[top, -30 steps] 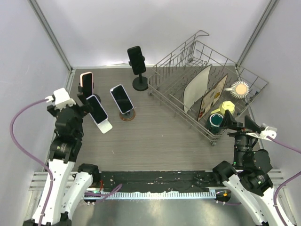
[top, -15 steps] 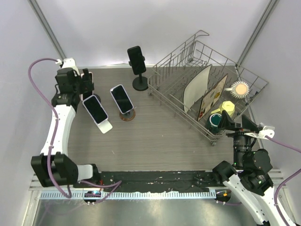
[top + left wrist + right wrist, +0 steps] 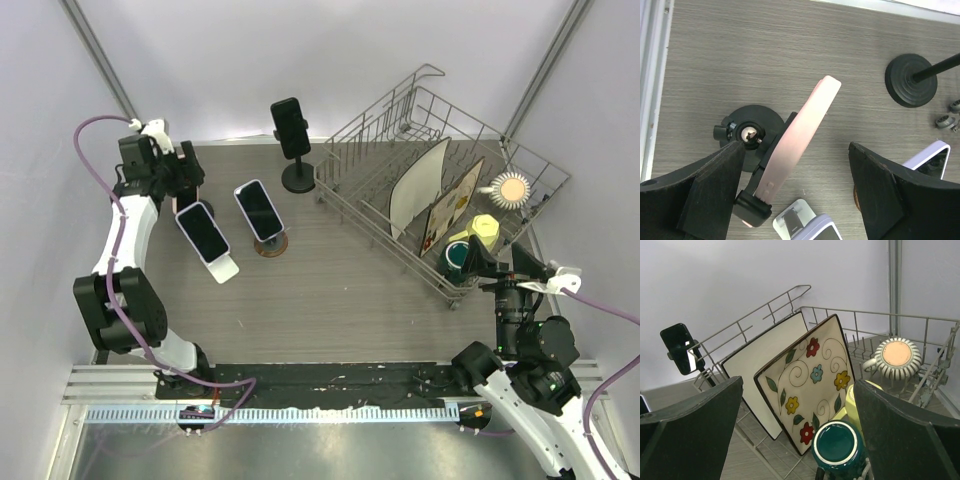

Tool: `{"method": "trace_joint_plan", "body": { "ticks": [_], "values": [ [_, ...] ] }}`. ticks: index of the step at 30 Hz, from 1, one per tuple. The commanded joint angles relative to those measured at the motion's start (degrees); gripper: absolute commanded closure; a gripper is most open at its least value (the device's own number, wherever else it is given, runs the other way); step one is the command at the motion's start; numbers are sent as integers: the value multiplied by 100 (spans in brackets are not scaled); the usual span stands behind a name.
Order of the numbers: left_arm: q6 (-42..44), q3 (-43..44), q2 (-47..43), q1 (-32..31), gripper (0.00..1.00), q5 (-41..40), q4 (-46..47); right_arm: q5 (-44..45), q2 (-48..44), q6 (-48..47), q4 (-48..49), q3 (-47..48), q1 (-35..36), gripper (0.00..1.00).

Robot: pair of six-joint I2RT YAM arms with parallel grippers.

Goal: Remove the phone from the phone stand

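Note:
A pink phone [image 3: 815, 107] stands tilted in the clamp [image 3: 751, 210] of a black phone stand [image 3: 752, 116] at the table's far left. My left gripper [image 3: 796, 146] hangs right over it and is open. The phone's edge lies between the two dark fingers, nearer the left finger [image 3: 715, 190], with a wide gap to the right one. From above, the left gripper [image 3: 188, 176] covers most of this phone. My right gripper [image 3: 505, 262] is open by the near right of the table, holding nothing.
A lavender-cased phone on a white stand [image 3: 205, 235] sits just in front of the pink phone. Another phone leans on a brown round stand [image 3: 260, 212], and a black phone tops a tall black stand [image 3: 290, 128]. A wire dish rack [image 3: 920, 316] holds plates and mugs.
My left arm has swung from the middle left up to the far left, over the pink phone, and its jaws have narrowed slightly. The right arm has hardly moved.

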Motion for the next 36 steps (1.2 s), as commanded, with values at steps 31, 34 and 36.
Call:
{"method": "trace_joint_plan", "body": {
  "ticks": [31,34,36],
  "values": [
    [248,-1296,-1746,378,100,-2488,481,-189,-49,-125,214,17,169,2],
    [160,-1587,-2370,369,100,-2946,185,-128,-49,-125,161,52,274,2],
    [-7,-1657,-2599,369,100,-2957,-124,-84,-49,-151,144,78,371,2]
  ]
}}
